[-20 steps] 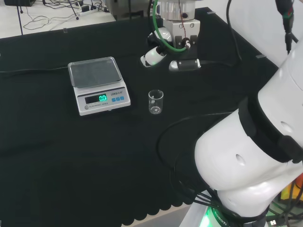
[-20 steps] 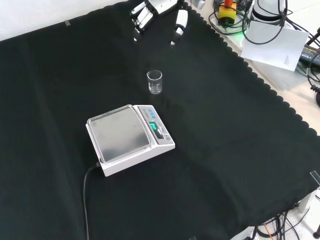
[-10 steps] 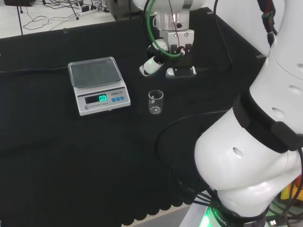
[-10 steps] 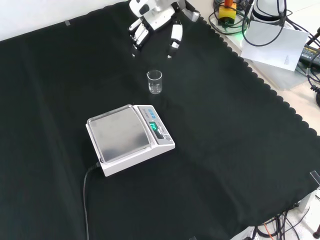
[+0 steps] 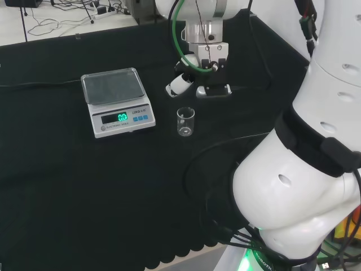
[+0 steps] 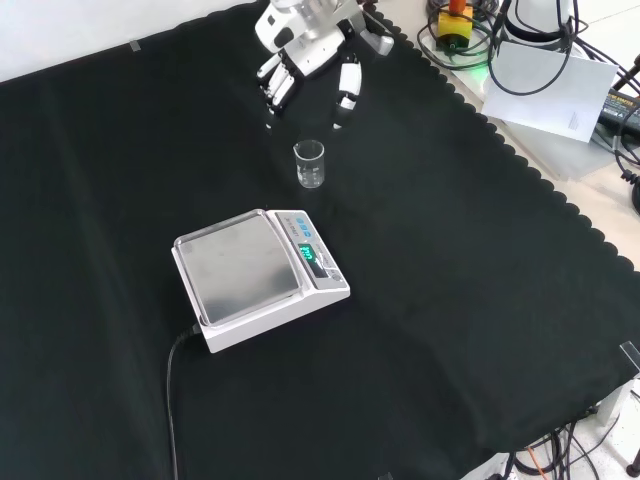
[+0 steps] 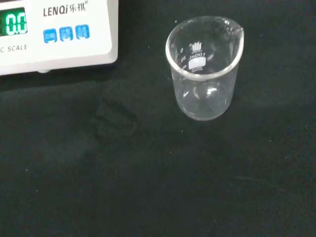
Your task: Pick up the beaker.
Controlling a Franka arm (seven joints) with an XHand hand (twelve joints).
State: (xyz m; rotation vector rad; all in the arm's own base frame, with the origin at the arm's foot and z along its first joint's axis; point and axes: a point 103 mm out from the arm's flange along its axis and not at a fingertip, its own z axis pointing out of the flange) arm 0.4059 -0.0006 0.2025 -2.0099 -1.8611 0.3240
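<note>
A small clear glass beaker (image 5: pixel 185 121) stands upright and empty on the black cloth, just right of the scale in the head view. In the front view the beaker (image 6: pixel 310 164) is beyond the scale, and the wrist view has the beaker (image 7: pixel 205 66) close, with a pouring lip and printed marks. The black and white hand (image 5: pixel 196 84) hangs just beyond the beaker in the head view, a short gap apart. In the front view the hand (image 6: pixel 305 70) points down at the cloth, fingers straight and spread from the thumb, holding nothing.
A white digital scale (image 5: pixel 114 101) with a grey pan and lit green display sits left of the beaker in the head view; the scale (image 6: pixel 259 277) trails a black cable in the front view. The arm's big white links (image 5: pixel 304 169) stand at the head view's right.
The hand has come down and closer to the beaker, lower in the head view and in the front view. The beaker and the scale have stayed put.
</note>
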